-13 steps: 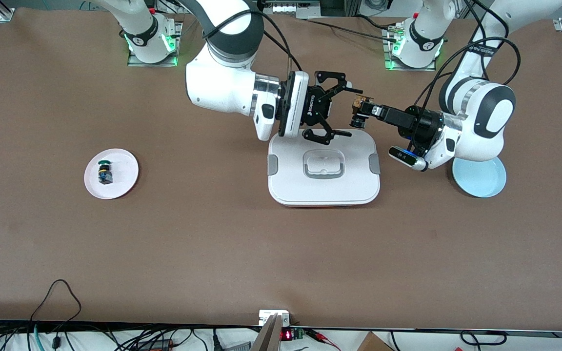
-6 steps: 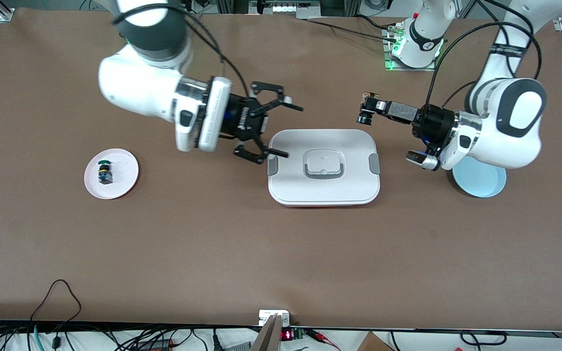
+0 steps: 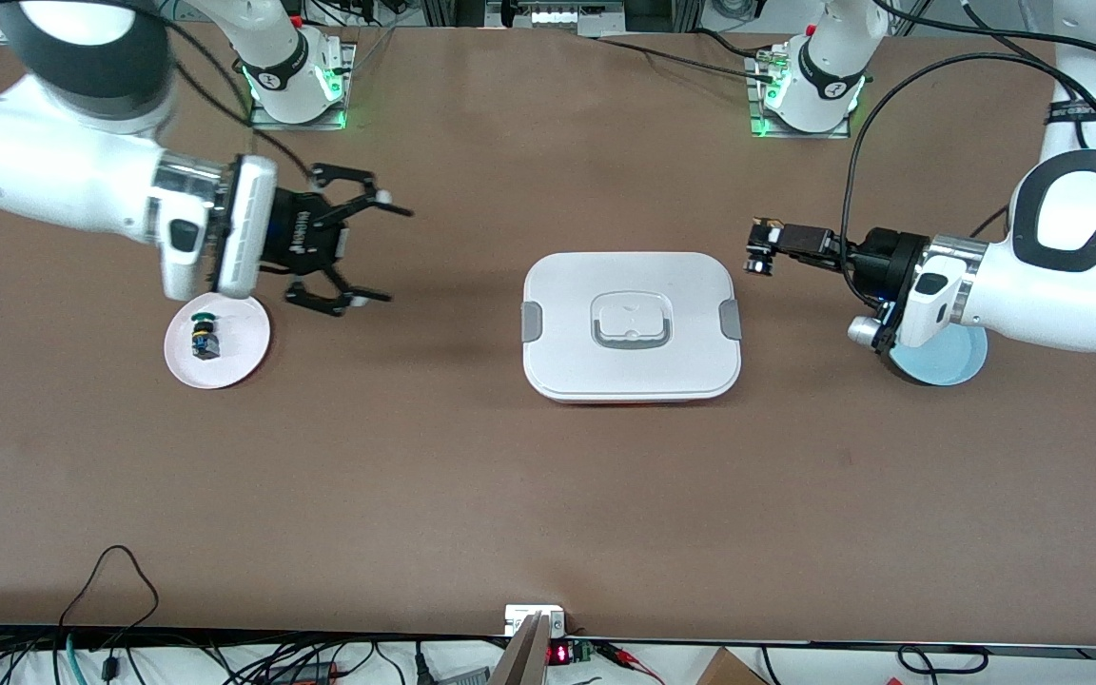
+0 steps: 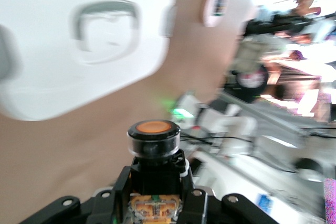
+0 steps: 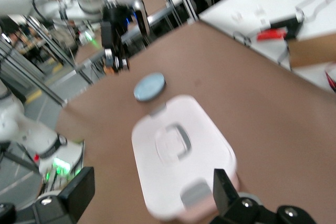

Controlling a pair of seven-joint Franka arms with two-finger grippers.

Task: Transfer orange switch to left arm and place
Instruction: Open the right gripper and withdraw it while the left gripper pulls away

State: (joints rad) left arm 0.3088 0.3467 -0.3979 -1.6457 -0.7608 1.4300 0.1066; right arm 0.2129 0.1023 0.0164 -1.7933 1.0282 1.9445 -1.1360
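The orange switch (image 3: pixel 757 263) is held in my left gripper (image 3: pixel 773 240), which is shut on its black body over the table beside the box (image 3: pixel 631 376), toward the left arm's end. In the left wrist view the orange cap (image 4: pixel 154 128) stands out past the left gripper (image 4: pixel 155 182). My right gripper (image 3: pixel 386 254) is open and empty, in the air between the pale pink plate (image 3: pixel 239 357) and the box. In the right wrist view the right gripper (image 5: pixel 152 187) has its jaws wide apart, with the box (image 5: pixel 181 156) seen between them.
A green-capped switch (image 3: pixel 203 338) lies on the pale pink plate. A light blue plate (image 3: pixel 948 366) lies partly under the left arm's wrist, and it shows in the right wrist view (image 5: pixel 149 86). The box also shows in the left wrist view (image 4: pixel 79 40).
My right gripper has pulled away from over the box toward the pink plate, staying open. My left gripper has drawn back toward the blue plate with the orange switch in it.
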